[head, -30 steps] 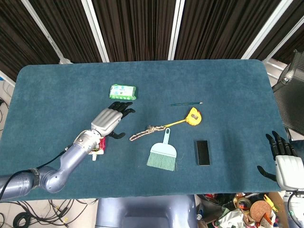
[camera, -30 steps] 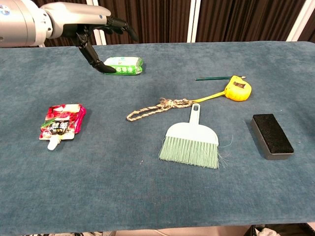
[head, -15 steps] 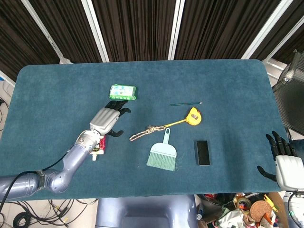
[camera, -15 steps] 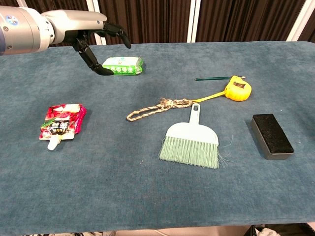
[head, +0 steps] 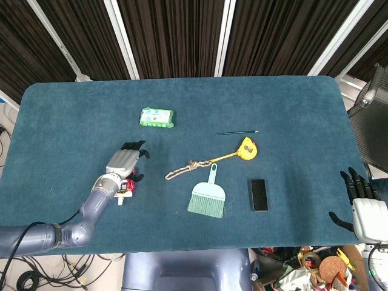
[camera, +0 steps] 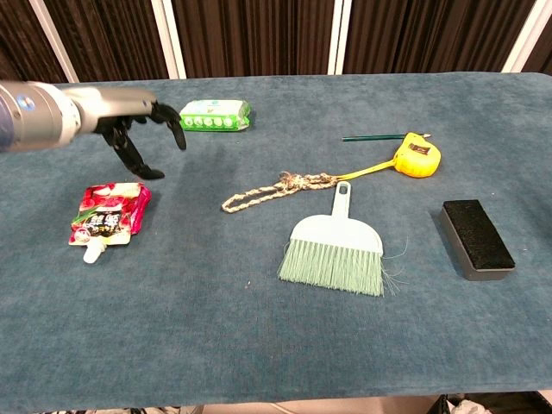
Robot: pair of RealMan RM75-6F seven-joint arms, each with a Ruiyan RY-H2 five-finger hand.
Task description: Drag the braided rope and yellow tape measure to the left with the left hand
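Left robot hand (camera: 138,129) open, empty, well left of braided rope (camera: 274,190) (tied to yellow tape measure (camera: 416,155)). Risk: dragging may snag dustpan brush (camera: 338,247).

I can read no text anywhere here. The red pouch (camera: 107,213) near my left robot hand (camera: 138,129) has printing on its face, but it is too small and blurred to make out. The green packet (camera: 215,114) also carries a label I cannot read, and the yellow tape measure (camera: 416,155) shows only a dark patch with no legible marking.
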